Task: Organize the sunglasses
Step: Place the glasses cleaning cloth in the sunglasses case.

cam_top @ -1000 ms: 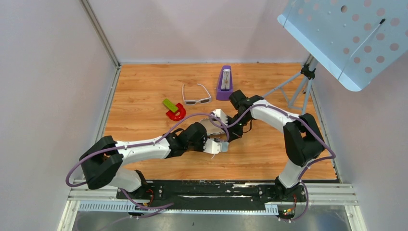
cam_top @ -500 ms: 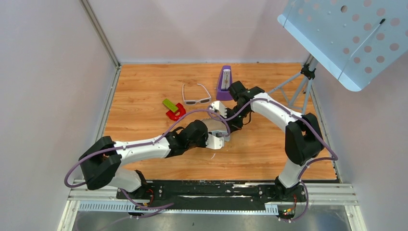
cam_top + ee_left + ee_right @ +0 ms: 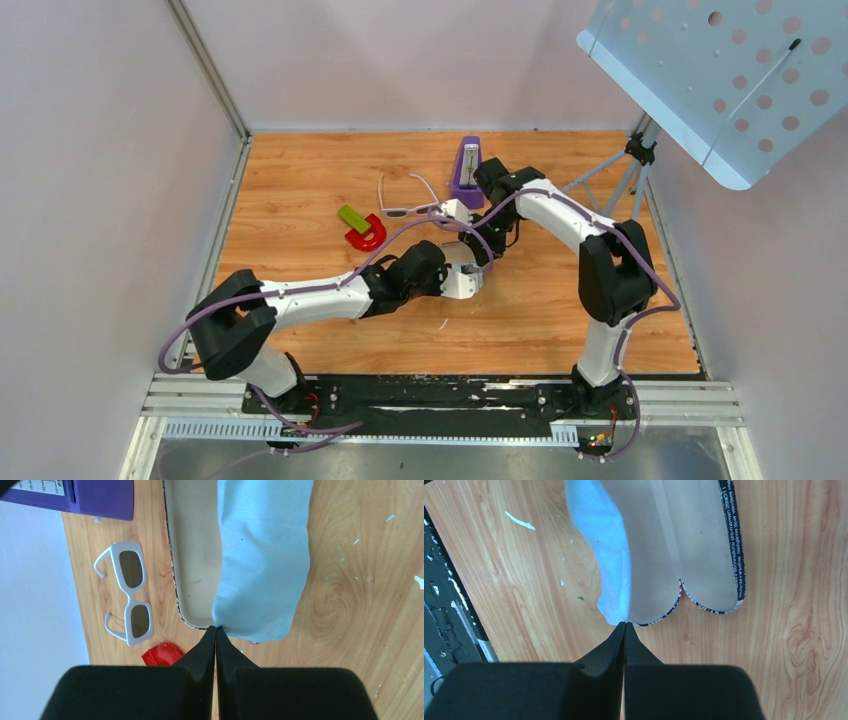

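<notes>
The sunglasses (image 3: 408,205), white frame with dark lenses and arms unfolded, lie on the wooden table, also in the left wrist view (image 3: 131,592). Just right of them lies the open patterned case (image 3: 192,555), beige inside, with the light blue cloth (image 3: 262,555) draped over its right half. My left gripper (image 3: 215,628) is shut on the cloth's near corner at the case's rim. My right gripper (image 3: 624,623) is shut on the cloth (image 3: 606,545) at the other end of the case (image 3: 684,545). In the top view both grippers (image 3: 466,272) (image 3: 460,225) meet over the case, which is hidden.
A purple metronome (image 3: 466,172) stands behind the grippers. A red horseshoe magnet (image 3: 366,235) and a green block (image 3: 352,216) lie left of the sunglasses. A tripod (image 3: 620,180) with a perforated panel stands at the back right. White walls enclose the table.
Both grippers have moved toward the back of the table, closer to the sunglasses and the metronome, keeping hold of the cloth.
</notes>
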Motion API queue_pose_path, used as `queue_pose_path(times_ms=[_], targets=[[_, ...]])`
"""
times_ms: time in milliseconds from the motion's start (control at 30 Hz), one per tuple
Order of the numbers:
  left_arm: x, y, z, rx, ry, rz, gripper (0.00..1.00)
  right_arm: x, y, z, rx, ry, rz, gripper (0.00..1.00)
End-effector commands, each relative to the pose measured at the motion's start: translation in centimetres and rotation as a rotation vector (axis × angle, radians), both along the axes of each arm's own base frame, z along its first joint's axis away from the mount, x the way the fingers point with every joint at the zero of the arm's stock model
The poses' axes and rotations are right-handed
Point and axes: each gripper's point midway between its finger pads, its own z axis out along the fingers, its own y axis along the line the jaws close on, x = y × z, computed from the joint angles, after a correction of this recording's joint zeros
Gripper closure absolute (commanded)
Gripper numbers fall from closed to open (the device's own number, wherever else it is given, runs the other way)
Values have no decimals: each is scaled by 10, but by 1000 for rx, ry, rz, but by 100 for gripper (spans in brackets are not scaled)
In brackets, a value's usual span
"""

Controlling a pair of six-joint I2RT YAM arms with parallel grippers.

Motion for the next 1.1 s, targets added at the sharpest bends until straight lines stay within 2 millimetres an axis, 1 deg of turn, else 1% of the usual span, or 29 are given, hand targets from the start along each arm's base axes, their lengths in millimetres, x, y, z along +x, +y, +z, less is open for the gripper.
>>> queue_pose_path(times_ms=[0,200,333,533,800,1067], targets=[[12,-10,10,-29,-36,37,100,10,-10,-3,-35,17,-21,100],[19,-9,6,-16,-28,61,100,21,-8,-7,-34,23,-35,100],[22,-8,3,-4,-27,72,100,25,-5,-12,-32,34,-36,100],[27,-4,-6,24,-6,87,100,31,-2,-19,-36,51,-38,100],[24,3,-17,38,41,90,100,31,0,-26,-40,74,-33,100],[21,0,-27,45,71,75,100,32,2,-37,-50,103,-31,100]])
